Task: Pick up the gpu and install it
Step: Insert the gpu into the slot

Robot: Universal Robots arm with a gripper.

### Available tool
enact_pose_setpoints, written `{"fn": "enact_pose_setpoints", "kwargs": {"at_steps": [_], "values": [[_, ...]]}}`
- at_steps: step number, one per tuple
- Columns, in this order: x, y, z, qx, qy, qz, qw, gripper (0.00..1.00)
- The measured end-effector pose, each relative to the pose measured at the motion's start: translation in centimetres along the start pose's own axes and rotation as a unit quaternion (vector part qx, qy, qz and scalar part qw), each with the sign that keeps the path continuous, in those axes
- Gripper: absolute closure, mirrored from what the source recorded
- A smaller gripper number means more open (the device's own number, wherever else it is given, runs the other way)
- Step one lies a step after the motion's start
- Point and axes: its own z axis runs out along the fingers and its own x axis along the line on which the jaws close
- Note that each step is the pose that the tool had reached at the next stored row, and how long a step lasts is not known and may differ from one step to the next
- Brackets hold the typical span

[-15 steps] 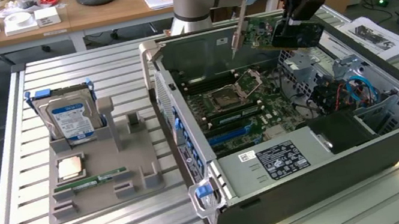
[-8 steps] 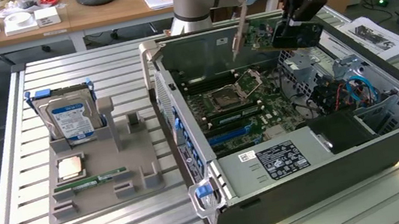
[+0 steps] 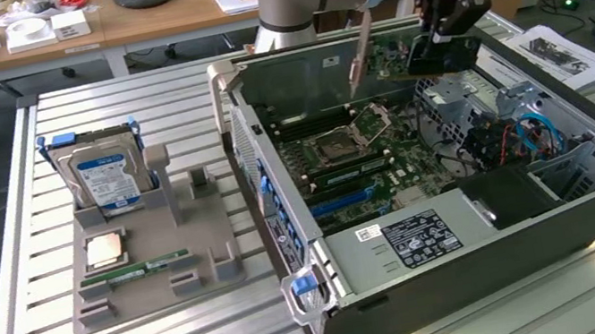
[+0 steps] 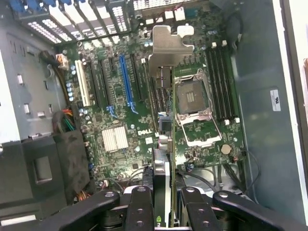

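Gpu (image 3: 386, 58) hangs on edge above open computer case (image 3: 509, 268), over motherboard (image 4: 120, 110), not seated in slot. Hand (image 3: 436, 53) partly closed, fingers (image 4: 139, 211) clamped on card's two faces. Silvery bracket at card's end toward exterior view's left. Hard drive (image 3: 106, 176) upright in grey holder (image 3: 148, 287) on worktop (image 3: 24, 267).

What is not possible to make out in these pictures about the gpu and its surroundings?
- Wrist view: the gpu is seen edge-on, so its faces are hidden; the gripper covers its near end.
- Wrist view: the gpu covers a strip of the motherboard behind it.
- Exterior view: the hard drive label text is too small to read.
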Motion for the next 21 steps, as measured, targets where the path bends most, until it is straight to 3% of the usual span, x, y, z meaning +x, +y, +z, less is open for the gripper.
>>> {"fn": "enact_pose_setpoints", "kwargs": {"at_steps": [7, 21], "values": [[0.04, 0.10, 0.32, 0.0030, 0.0000, -0.027, 0.9996, 0.73], [0.10, 0.44, 0.34, 0.0035, 0.0000, -0.031, 0.9995, 0.73]]}}
